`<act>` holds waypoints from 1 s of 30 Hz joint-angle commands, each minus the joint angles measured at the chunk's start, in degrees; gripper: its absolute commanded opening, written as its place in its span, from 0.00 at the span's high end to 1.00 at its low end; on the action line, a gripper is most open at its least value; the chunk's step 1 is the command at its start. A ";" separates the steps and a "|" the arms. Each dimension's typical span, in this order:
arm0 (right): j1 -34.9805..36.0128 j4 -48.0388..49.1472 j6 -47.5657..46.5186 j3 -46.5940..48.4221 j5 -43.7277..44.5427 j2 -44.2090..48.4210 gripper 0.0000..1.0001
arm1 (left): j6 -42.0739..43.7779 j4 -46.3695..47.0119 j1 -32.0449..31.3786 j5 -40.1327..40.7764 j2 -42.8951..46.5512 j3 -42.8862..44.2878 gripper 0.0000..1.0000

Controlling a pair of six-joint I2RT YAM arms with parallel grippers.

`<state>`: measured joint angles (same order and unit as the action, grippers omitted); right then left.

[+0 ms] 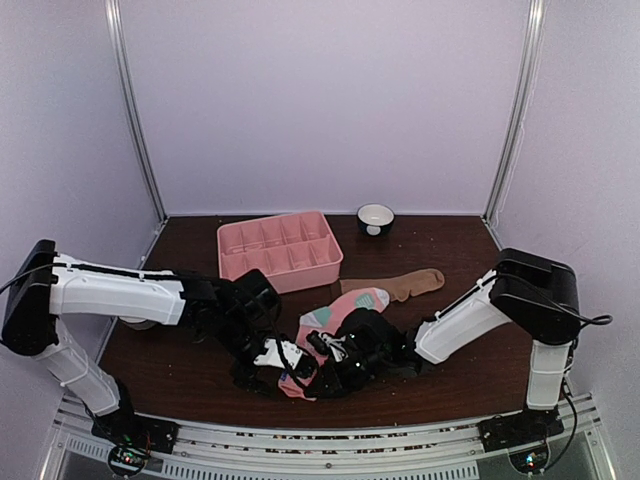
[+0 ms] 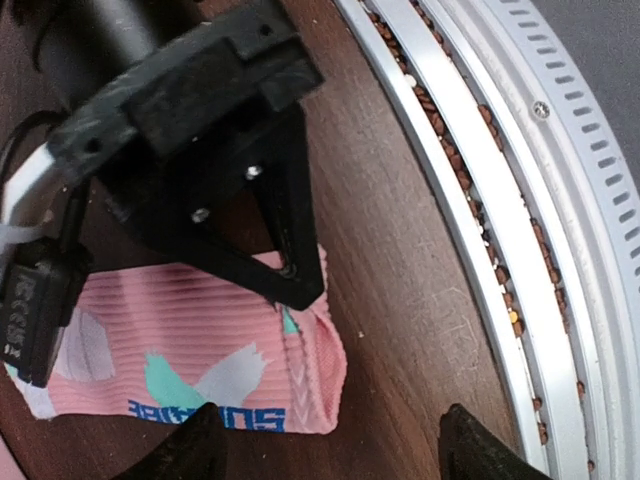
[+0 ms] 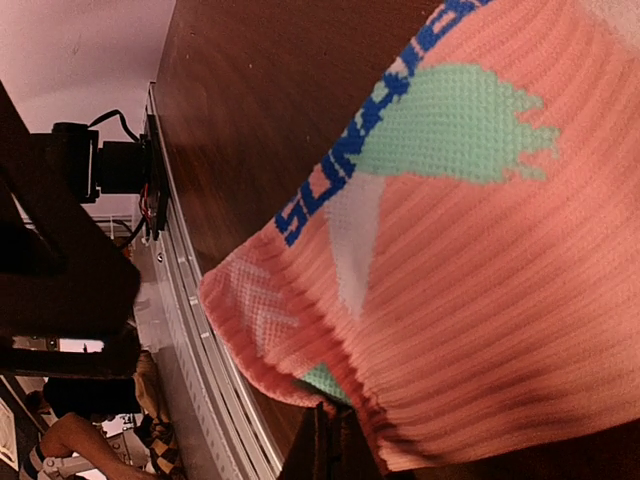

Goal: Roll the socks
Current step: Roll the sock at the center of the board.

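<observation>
Risk: pink sock (image 1: 345, 305), near 6 o'clock edge of table (image 1: 170, 375), may slip from thin pinch of clenched right gripper (image 2: 295, 280) while left gripper (image 2: 330, 450) hangs released astride its hem; tan sock (image 1: 415, 283) lies apart at 2 o'clock.

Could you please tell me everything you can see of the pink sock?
The pink sock is ribbed knit fabric, salmon pink with teal and white patches and blue lettering near the cuff. It lies lengthwise on the dark table, toe away from the arms and cuff toward the near edge, where it is bunched and folded over. The right gripper, shut, appears to pinch that cuff fold. The left gripper stands open over the cuff end.
</observation>
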<state>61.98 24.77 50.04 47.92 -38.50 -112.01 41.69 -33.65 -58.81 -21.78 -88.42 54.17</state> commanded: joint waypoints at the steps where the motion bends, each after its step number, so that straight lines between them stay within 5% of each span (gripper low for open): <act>1: -0.98 -1.01 2.62 -1.53 0.15 -2.49 1.00 | 3.21 6.36 -4.39 6.06 -2.40 -2.47 0.26; 14: -2.07 4.49 5.63 -3.86 -0.95 -3.34 1.00 | 2.71 19.73 -9.66 23.94 -5.73 -6.22 0.39; 30: -2.34 7.47 7.75 -4.26 -0.85 -3.84 1.00 | -0.27 20.17 -11.51 26.48 -4.23 -8.41 0.50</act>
<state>60.12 34.57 57.28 44.84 -41.60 -114.04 42.94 -14.52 -69.87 2.94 -93.73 47.20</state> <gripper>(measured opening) 0.008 0.515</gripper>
